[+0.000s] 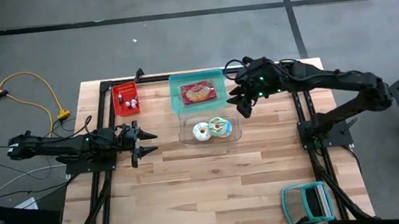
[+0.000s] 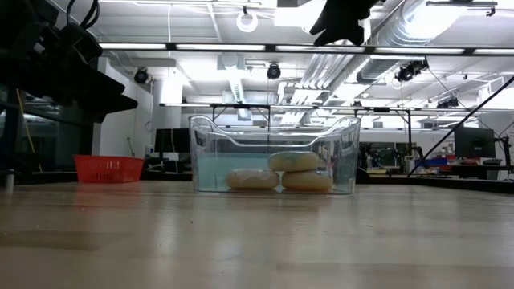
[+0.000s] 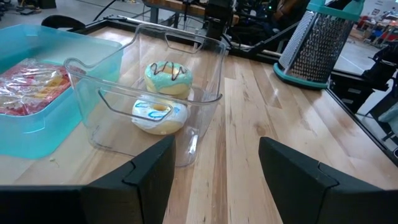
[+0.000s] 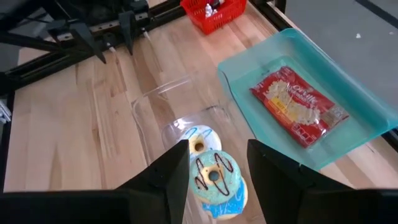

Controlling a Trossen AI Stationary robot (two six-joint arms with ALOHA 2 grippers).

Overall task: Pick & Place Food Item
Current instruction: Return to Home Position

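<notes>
Left gripper (image 1: pixel 152 141) is parked at the table's left side, partly open with nothing in it. The donuts (image 1: pixel 202 131) are piled inside the transparent bin (image 1: pixel 184 136). They're guessed to be light and a bit squashy, icing maybe slick, so best pinched across the ring's outer edge. Right gripper (image 1: pixel 244 107) is held above the bin's right end, partly open and empty. Everything's set on a plain wood-plank table (image 1: pixel 216 193), with a big lit workshop seen behind.

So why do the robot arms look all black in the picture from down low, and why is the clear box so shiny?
Low view: bright ceiling lights shine from behind the left arm and right arm, so both show as dark shapes; left wrist view: the clear bin catches white glints along its rim and walls; high view: the light is even, with only faint shadows.
</notes>
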